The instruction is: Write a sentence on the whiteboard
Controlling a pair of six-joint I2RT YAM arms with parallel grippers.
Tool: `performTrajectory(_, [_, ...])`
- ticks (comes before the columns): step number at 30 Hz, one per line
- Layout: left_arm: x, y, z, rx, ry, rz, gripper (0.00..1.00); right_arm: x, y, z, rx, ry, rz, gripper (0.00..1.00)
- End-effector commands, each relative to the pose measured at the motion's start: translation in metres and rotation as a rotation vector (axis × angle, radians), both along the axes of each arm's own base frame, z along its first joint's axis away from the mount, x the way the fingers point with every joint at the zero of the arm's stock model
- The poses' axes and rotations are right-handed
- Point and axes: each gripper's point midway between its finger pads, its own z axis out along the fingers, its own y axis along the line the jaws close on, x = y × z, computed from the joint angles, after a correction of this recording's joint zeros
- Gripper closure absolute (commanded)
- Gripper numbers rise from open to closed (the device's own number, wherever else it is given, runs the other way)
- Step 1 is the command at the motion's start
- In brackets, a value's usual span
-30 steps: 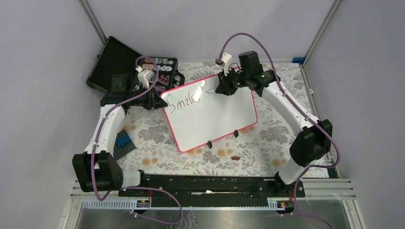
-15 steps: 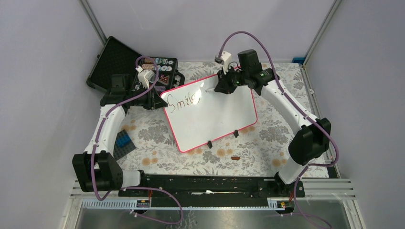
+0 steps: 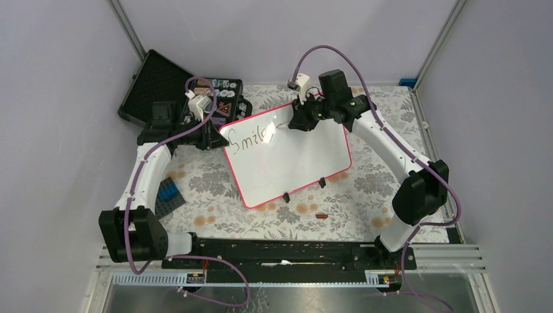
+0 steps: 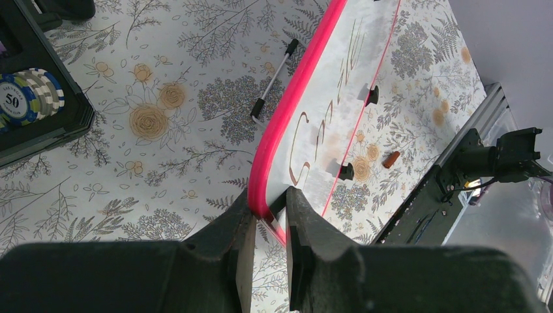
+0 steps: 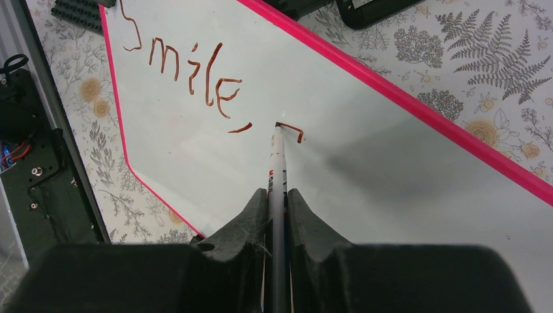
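The whiteboard (image 3: 287, 156), white with a pink-red rim, stands tilted on the flowered table. My left gripper (image 3: 215, 138) (image 4: 269, 208) is shut on its rim at the left corner. The sentence (image 3: 253, 135) (image 5: 189, 65) reads "Smile," in dark red strokes, with a short new stroke (image 5: 290, 129) beginning after the comma. My right gripper (image 3: 295, 122) (image 5: 278, 195) is shut on a white marker (image 5: 278, 163). The marker's tip touches the whiteboard (image 5: 391, 195) at that new stroke.
An open black case (image 3: 156, 85) with poker chips (image 4: 29, 98) sits at the back left. A thin metal rod with black ends rests on the table behind the whiteboard. A small brown piece (image 3: 321, 214) lies in front. A blue brick on a dark plate (image 3: 168, 193) is near the left arm.
My right gripper has shifted slightly left with the marker, and a small stroke has appeared after the comma. The left gripper and the whiteboard have stayed still.
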Motion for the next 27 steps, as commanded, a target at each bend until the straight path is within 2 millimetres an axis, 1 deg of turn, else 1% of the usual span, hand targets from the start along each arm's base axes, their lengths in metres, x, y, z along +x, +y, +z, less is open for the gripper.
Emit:
performTrajectory(1, [0.014, 0.005, 0.010, 0.068, -0.123, 0.001, 1.00, 0.006, 0.000, 0.003, -0.012, -0.055, -0.009, 1.00])
performTrajectory(8, [0.014, 0.005, 0.010, 0.070, -0.122, 0.004, 1.00, 0.003, -0.007, 0.003, -0.022, -0.062, -0.022, 1.00])
performTrajectory(20, [0.014, 0.005, 0.010, 0.070, -0.122, 0.004, 1.00, 0.010, -0.027, 0.002, -0.034, -0.067, -0.065, 1.00])
performTrajectory(27, [0.014, 0.005, 0.009, 0.070, -0.121, 0.004, 1.00, 0.007, -0.029, -0.002, -0.032, -0.051, -0.058, 1.00])
